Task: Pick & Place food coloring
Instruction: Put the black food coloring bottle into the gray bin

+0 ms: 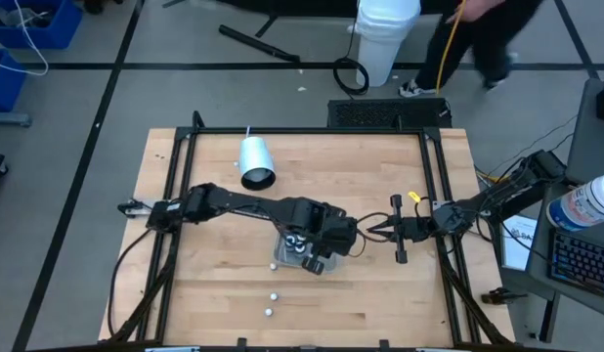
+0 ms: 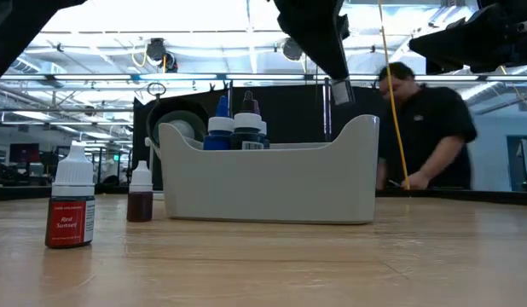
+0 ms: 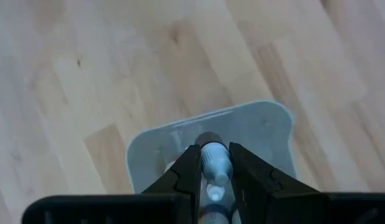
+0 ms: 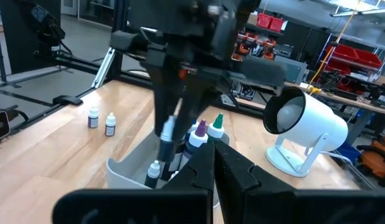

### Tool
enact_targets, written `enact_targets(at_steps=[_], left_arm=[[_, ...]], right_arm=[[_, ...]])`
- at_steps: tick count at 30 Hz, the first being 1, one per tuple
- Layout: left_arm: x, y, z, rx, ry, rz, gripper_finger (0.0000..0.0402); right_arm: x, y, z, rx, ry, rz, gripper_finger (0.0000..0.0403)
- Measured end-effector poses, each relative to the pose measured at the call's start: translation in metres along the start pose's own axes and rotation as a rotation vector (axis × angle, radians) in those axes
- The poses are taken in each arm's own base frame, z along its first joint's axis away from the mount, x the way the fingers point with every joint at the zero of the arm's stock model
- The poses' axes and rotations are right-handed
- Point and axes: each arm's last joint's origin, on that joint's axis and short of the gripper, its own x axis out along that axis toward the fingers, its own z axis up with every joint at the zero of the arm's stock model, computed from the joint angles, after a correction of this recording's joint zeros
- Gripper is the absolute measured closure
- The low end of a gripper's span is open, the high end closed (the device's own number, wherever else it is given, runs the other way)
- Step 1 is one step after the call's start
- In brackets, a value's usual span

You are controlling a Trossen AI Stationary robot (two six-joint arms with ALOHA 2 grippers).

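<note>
Reading "Red Sunset" on one bottle (image 2: 72,209).

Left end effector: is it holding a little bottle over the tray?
Yes, the left end effector grips a white-capped bottle above the grey tray.

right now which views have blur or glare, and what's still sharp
Low view: the person behind the table is motion-blurred, ceiling lights glare white, the Red Sunset bottle is sharp. Left wrist view: the bottle in the left pincer is soft. Right wrist view: the near left arm blurs.
</note>
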Motion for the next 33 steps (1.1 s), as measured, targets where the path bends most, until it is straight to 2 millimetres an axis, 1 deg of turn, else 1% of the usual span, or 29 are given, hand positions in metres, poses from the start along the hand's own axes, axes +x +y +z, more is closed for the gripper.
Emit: enact_targets(at_steps=[4, 7, 14, 18, 28, 33], left_arm=[[0.010, 0.003, -0.008, -0.006, 0.042, -0.008, 0.0332], [0.023, 0.001, -0.016, -0.004, 0.087, -0.022, 0.0332], [0.046, -0.004, -0.026, 0.008, 0.108, -0.030, 0.0332], [0.052, -0.005, -0.029, 0.000, 0.112, -0.030, 0.0332], [0.074, -0.008, -0.040, -0.009, 0.117, -0.023, 0.0332], [0.081, -0.009, -0.047, -0.009, 0.149, -0.004, 0.0332]], right_arm=[[0.000, 0.000, 0.000, -0.035, -0.001, 0.000, 0.0403], [0.000, 0.000, 0.000, -0.039, -0.004, -0.001, 0.0403], [0.000, 0.000, 0.000, -0.042, -0.004, -0.001, 0.0403], [0.000, 0.000, 0.000, -0.042, -0.004, -0.001, 0.0403], [0.000, 0.000, 0.000, -0.042, -0.004, -0.001, 0.0403], [0.000, 0.000, 0.000, -0.042, -0.004, -0.001, 0.0403]])
